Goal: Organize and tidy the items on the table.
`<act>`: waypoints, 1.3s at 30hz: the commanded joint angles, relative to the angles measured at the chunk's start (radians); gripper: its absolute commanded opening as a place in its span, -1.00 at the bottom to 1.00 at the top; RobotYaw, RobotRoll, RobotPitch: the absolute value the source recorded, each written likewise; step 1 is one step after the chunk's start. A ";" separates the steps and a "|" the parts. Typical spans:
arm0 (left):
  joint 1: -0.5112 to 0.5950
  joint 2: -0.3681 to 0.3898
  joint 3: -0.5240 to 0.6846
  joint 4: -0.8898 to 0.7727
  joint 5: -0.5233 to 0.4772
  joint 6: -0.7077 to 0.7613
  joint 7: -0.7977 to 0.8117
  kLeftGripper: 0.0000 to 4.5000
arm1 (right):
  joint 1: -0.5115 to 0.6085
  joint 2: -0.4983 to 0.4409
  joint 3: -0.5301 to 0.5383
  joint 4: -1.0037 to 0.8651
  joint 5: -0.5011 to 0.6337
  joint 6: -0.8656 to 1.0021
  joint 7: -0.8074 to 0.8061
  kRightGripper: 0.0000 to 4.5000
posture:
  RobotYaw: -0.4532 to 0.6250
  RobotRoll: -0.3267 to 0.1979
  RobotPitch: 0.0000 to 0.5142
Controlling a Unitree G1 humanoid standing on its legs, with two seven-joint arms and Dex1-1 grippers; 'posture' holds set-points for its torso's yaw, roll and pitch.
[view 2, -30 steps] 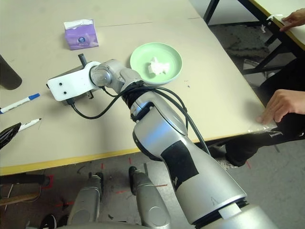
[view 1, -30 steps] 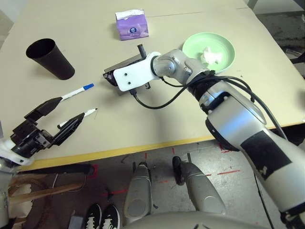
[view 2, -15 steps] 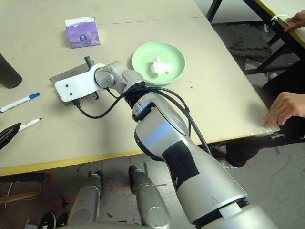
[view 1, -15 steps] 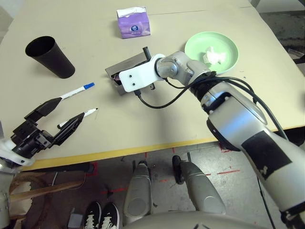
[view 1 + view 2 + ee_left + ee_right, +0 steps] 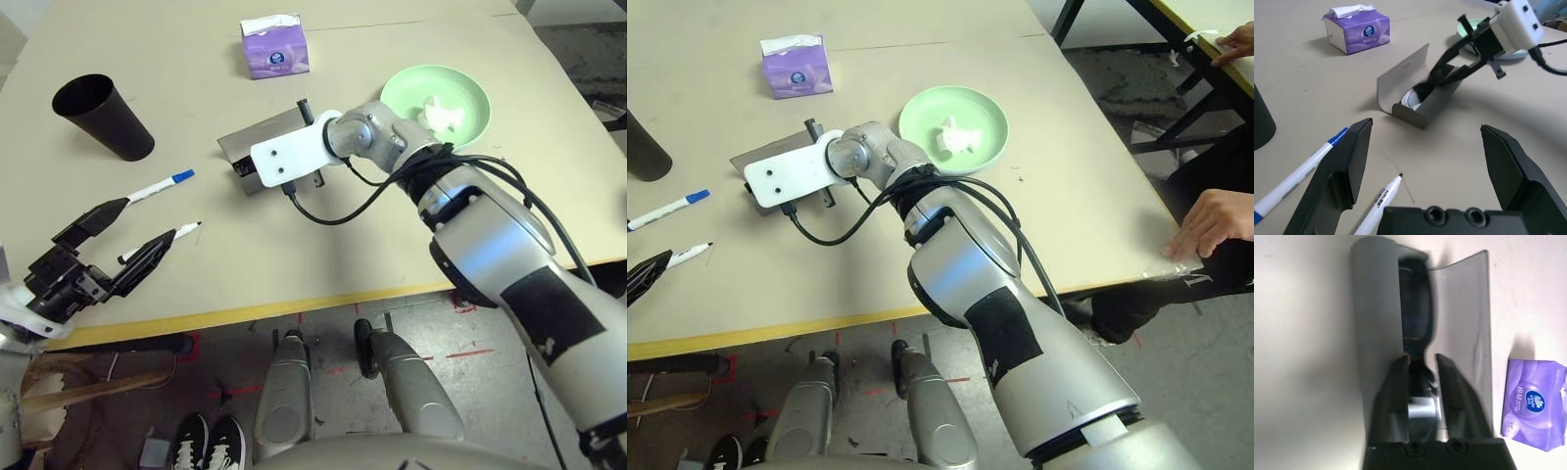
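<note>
The desk is a broad, matte beige slab with a yellow front edge. Near its middle lies the grey glasses case, a smooth trough-shaped shell with its thin lid flap standing open. The black sunglasses lie glossy and curved inside the trough. The right hand reaches into the case, its two black fingers set slightly apart on either side of the sunglasses' frame; whether they grip it or have let go I cannot tell. The left hand hovers over the near left corner of the desk, its wedge-shaped black fingers spread wide and holding nothing. Just beside it lie two slim white marker pens, one with a blue cap, one uncapped with a black nib. A tapered black cup stands upright at far left. A purple tissue box of soft wrap sits at the far side. A round pale green plate holds a crumpled white tissue.
</note>
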 commanded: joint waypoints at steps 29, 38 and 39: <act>-0.141 0.014 -0.103 0.164 0.071 -0.037 -0.042 1.00 | 0.449 -0.341 -0.422 -1.058 0.728 1.030 0.683 0.98 | -0.35 0.25 0.20; -0.197 0.034 -0.104 0.237 0.091 -0.056 -0.051 1.00 | 0.806 -0.426 -0.537 -1.379 0.910 1.084 0.547 0.98 | -0.41 0.25 0.20; -0.201 0.037 -0.104 0.245 0.095 -0.057 -0.049 1.00 | 0.826 -0.431 -0.551 -1.384 0.931 1.089 0.539 0.98 | -0.41 0.25 0.21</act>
